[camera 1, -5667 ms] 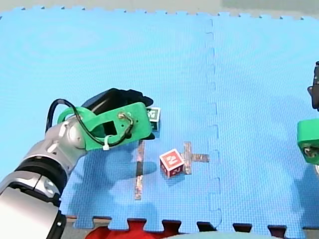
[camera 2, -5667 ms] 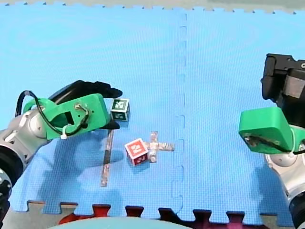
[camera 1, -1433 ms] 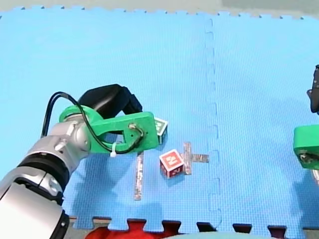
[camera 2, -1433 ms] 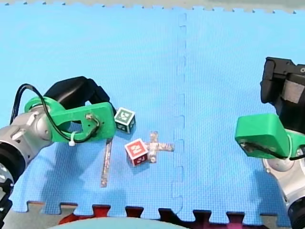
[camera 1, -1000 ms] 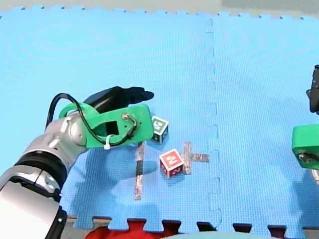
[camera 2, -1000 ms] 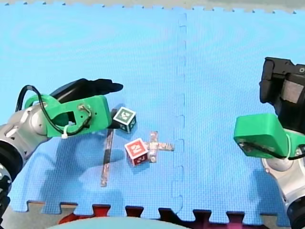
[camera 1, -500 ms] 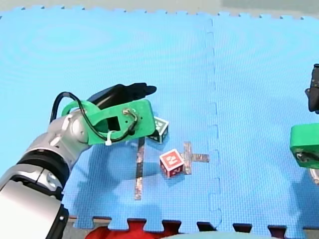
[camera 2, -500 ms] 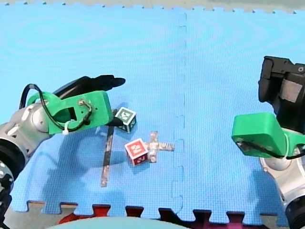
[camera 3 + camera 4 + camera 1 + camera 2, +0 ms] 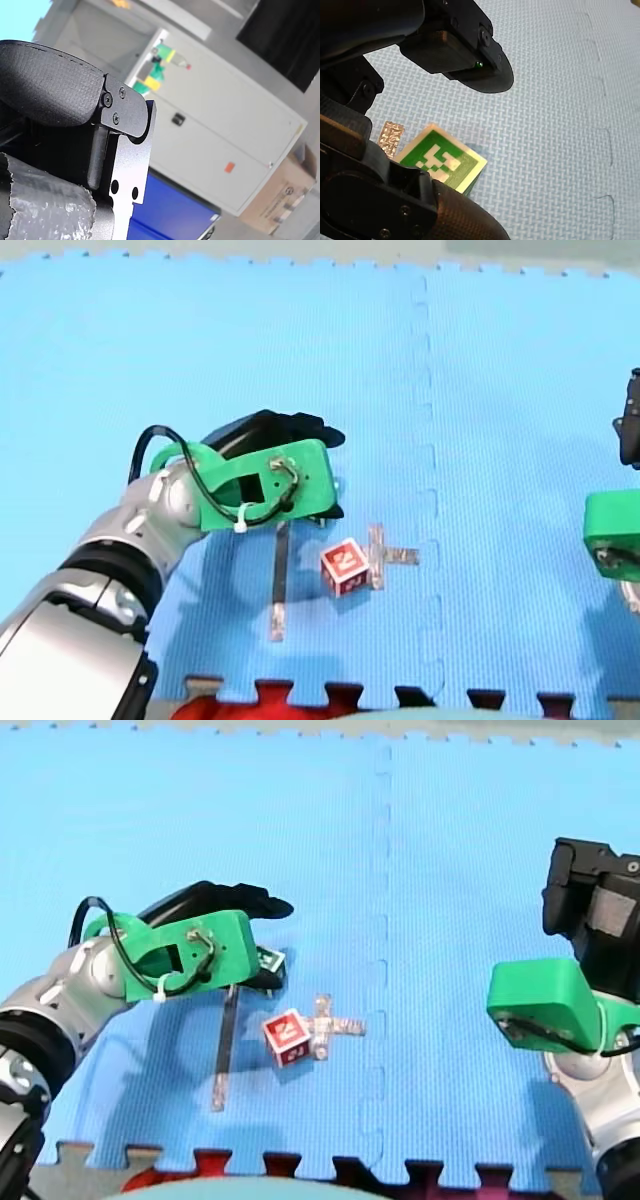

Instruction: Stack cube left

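A blue foam mat (image 9: 500,360) of interlocking tiles covers the whole work surface, with a toothed seam running front to back a little right of centre. In the first wrist view a grey cabinet (image 9: 215,115) stands behind a black padded finger (image 9: 50,85) and a patch of silver tape.

The left arm (image 9: 100,570) reaches in from the near left corner towards the middle of the mat. A green bracket (image 9: 270,485) with a looped black cable sits at its wrist. The left hand (image 9: 275,435) hangs over the green cube (image 9: 268,960), which the bracket mostly hides in the head views. The second wrist view shows that cube flat on the mat between the fingers. The upper one (image 9: 470,60) is clear of it, and the lower one (image 9: 455,220) overlaps its near corner. The fingers are open around the cube, not closed on it.

The right hand (image 9: 595,910) is at the far right edge of the mat, above its own green bracket (image 9: 545,1000), well apart from both cubes. Whether it is open or closed cannot be told.

The red cube (image 9: 343,567) sits turned at an angle, just in front and to the right of the left hand, touching the left arm of a silver tape cross (image 9: 392,555). A single tape strip (image 9: 279,580) runs front to back just left of the red cube.
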